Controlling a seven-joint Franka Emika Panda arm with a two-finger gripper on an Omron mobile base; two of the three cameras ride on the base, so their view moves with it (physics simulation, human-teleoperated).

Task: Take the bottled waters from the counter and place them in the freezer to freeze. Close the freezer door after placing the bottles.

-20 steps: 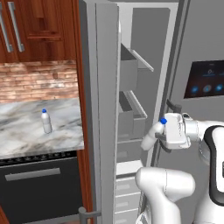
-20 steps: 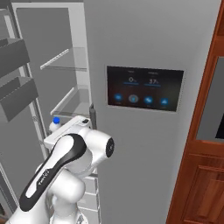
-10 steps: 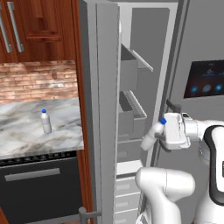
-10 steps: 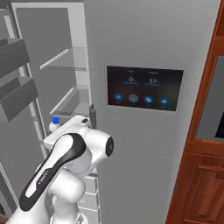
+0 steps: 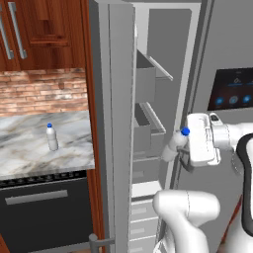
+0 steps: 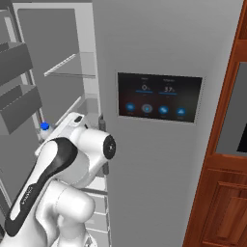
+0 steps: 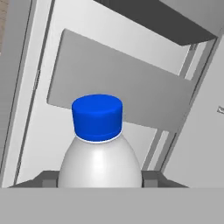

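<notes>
My gripper [image 5: 176, 148] is shut on a bottled water [image 5: 171, 146], a whitish bottle with a blue cap, held just in front of the freezer [image 5: 168, 54]. In the hand view the same bottle [image 7: 99, 153] sits between my two dark fingertips [image 7: 45, 179], cap pointing at a grey door bin. Its blue cap [image 6: 45, 126] peeks out beside my arm. A second bottled water [image 5: 51, 137] stands upright on the marble counter [image 5: 24, 158] to the left. The freezer door [image 5: 120, 123] stands wide open, its inner bins [image 5: 146, 84] facing the compartment.
The other fridge door with its dark blue-lit dispenser panel [image 6: 159, 96] is closed at my right. A black dishwasher [image 5: 44, 212] sits under the counter, with reddish wood cabinets [image 5: 44, 29] above. Grey shelves [image 6: 67, 67] and drawers [image 5: 143, 217] line the freezer.
</notes>
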